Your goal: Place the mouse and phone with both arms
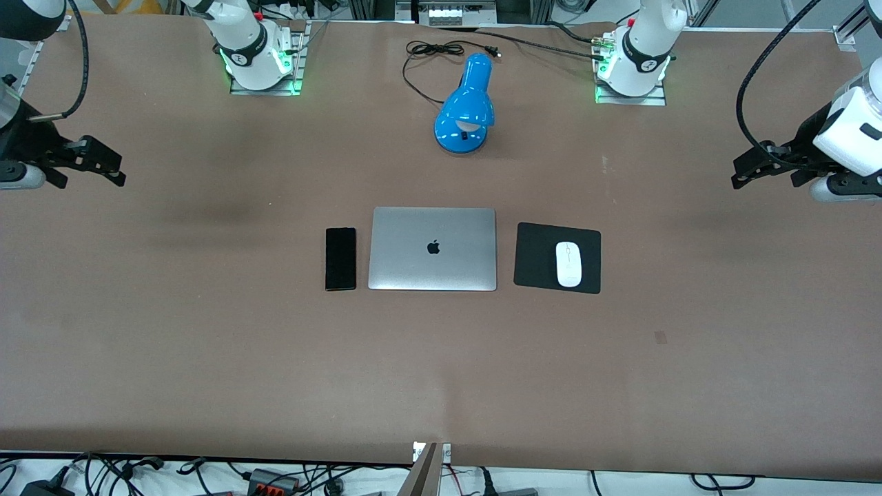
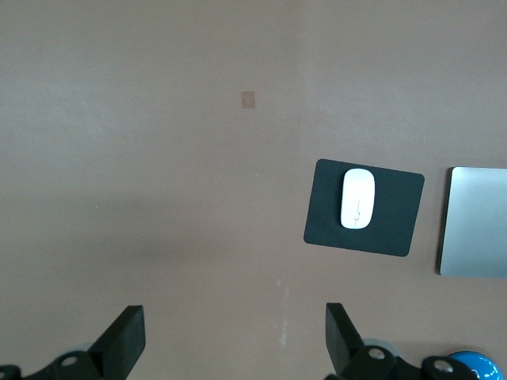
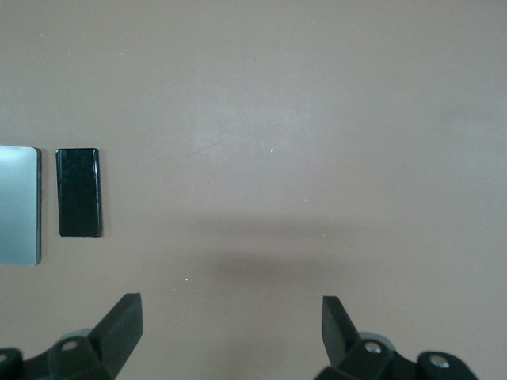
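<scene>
The left gripper [image 2: 234, 342] shows its two black fingers spread wide at the bottom of the frame, above bare brown table [image 2: 142, 158]. Right of centre, the white mouse [image 2: 357, 199] lies on a black mouse pad [image 2: 396, 226]. A silver laptop [image 2: 475, 222] sits at the right edge, a blue lamp [image 2: 474, 366] at the lower right corner.

Mid-frame, phone [image 1: 341, 259], laptop [image 1: 433, 249] and mouse pad [image 1: 557, 257] form a row; blue lamp [image 1: 466, 107] stands above centre; the lower half and both outer sides lie bare
</scene>
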Robot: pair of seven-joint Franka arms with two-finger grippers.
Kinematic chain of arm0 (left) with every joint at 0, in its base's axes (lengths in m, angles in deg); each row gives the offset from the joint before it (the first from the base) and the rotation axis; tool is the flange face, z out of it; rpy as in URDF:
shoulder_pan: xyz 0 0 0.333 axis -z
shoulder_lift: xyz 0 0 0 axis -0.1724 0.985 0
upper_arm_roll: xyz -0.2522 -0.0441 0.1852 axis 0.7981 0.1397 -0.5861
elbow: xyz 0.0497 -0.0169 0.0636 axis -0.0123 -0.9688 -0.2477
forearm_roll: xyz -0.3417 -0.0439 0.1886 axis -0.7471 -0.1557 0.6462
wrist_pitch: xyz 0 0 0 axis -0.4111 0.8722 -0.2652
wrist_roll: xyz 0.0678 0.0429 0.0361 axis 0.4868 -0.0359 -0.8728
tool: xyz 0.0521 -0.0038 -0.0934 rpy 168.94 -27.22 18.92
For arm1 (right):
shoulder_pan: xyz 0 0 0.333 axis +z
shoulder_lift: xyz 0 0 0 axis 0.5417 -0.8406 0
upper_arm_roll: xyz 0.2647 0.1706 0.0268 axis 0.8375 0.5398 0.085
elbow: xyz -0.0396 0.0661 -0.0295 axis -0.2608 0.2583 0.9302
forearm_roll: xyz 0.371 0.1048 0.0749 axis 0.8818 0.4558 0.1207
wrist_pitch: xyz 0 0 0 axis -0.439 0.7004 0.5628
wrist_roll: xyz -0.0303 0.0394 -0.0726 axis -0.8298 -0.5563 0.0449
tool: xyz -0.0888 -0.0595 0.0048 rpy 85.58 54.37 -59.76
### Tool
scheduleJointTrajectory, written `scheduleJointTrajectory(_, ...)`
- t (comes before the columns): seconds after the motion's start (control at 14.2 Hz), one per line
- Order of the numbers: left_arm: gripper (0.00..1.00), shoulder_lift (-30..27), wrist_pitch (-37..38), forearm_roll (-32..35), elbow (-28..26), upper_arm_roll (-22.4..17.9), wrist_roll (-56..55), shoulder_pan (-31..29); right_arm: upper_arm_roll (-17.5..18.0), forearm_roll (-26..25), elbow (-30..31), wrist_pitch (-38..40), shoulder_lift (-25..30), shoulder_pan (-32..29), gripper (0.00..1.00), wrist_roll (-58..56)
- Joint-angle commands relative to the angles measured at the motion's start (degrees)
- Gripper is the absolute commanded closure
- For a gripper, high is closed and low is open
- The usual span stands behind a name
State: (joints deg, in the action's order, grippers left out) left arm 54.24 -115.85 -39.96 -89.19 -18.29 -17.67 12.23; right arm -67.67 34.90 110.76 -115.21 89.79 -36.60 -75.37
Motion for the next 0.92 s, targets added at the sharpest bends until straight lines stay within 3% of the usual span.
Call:
scheduleJointTrajectory(0.0,0.0,-0.38,1.32,-0.9,0.72,-0.04,1.08,0.07,0.52,-0.06,1.49,-0.63,1.49,-0.42,0.0,-0.27)
scheduleJointTrajectory(0.28,0.0,-0.03,1.41,-0.46,2.22,2.51,0.73,0.95,0.34,0.21,1.32,0.17,1.66,-0.5,0.0,-0.18)
scheduleJointTrajectory(0.85,0.0,0.06,1.41,1.3,2.31,2.33,0.91,0.25,0.69,0.12,-0.53,3.42,1.75,-0.42,0.0,0.52)
